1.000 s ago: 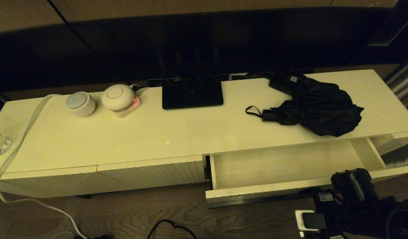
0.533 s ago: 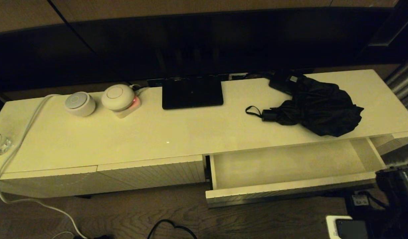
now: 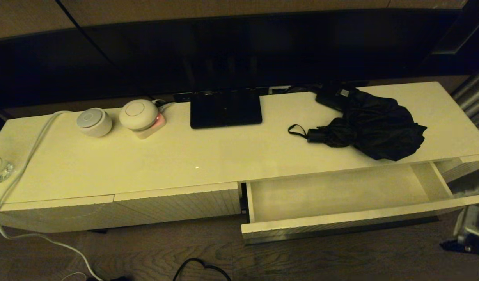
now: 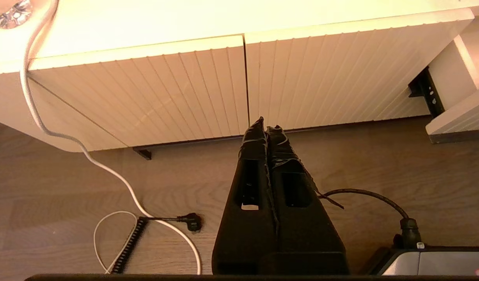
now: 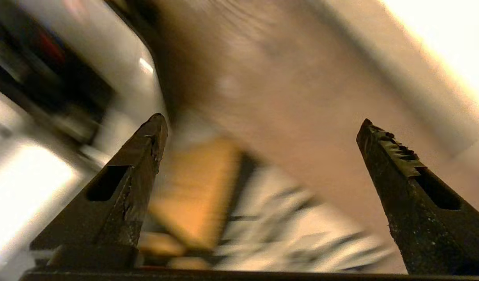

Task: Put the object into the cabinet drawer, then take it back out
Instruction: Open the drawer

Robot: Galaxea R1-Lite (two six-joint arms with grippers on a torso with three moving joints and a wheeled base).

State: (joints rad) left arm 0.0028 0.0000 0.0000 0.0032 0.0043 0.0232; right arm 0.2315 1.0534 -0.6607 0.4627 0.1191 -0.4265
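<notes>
The umbrella (image 3: 374,127) lies on the counter (image 3: 208,156) toward its right end, handle and wrist loop pointing left, bunched fabric spreading right, its far edge against a small black box (image 3: 335,96). Just in front of and below it the drawer (image 3: 341,224) stands pulled out, its pale interior bare. So the opening looks done and the putting-in step has not begun.

The right gripper (image 5: 259,125) has its fingers spread wide and holds nothing; its wrist view shows blurred floor and cabinet edge, and in the head view little of that arm shows beyond a part at the lower right corner. The left gripper (image 4: 266,127) hangs low before the shut ribbed fronts (image 4: 185,86), fingers pressed together, idle.

The next move probably calls for the right arm to rise over the counter, come down on the umbrella at its right end, on the bunched fabric, and close there; loose fabric may slip or drag.
</notes>
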